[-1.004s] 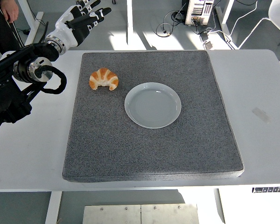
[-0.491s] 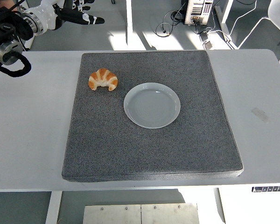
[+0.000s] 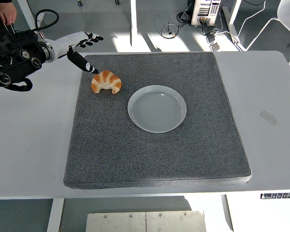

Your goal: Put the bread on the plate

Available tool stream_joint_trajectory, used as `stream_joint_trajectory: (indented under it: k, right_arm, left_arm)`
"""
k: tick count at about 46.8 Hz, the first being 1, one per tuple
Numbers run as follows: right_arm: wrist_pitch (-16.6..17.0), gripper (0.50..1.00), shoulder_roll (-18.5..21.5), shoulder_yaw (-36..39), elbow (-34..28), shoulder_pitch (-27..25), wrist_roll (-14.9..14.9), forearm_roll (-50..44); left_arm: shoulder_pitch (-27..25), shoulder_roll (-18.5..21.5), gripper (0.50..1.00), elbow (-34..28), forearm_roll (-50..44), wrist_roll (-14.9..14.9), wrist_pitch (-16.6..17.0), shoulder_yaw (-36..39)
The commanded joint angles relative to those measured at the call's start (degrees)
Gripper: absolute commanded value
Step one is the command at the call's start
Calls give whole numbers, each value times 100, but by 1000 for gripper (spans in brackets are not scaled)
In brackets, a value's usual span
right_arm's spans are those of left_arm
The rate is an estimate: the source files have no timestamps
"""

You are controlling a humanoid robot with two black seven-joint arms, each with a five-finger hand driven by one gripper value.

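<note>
Reaching at upper left, the left hand (image 3: 79,46), fingers apart, nears the croissant (image 3: 106,81); next, grasp it, then plate (image 3: 157,108).

A grey foam mat (image 3: 154,145) is lying on the white table (image 3: 29,145). Beyond the table, a person's hand (image 3: 7,14) is hanging at its far left corner, and cables (image 3: 176,26) are trailing across the floor.

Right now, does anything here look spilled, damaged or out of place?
Nothing stands out. The croissant lies whole on the grey mat, the plate beside it is empty and clean, and the left hand hovers open near the croissant.
</note>
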Motion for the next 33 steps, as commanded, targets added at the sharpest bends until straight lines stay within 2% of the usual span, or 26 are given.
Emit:
stream_joint_trajectory:
  k: [1, 15, 25, 33]
  right_arm:
    - [0, 1000, 0, 0, 0, -1, 1, 0]
    - [0, 1000, 0, 0, 0, -1, 1, 0]
    - [0, 1000, 0, 0, 0, -1, 1, 0]
    - [0, 1000, 0, 0, 0, -1, 1, 0]
  left_arm:
    - [152, -161, 957, 191, 3, 1, -2, 29]
    - [539, -890, 936, 982, 223, -52, 15, 196]
    - [688, -1128, 934, 1369, 231, -157, 15, 196]
    - [785, -1374, 910, 1738, 231, -210, 15, 205]
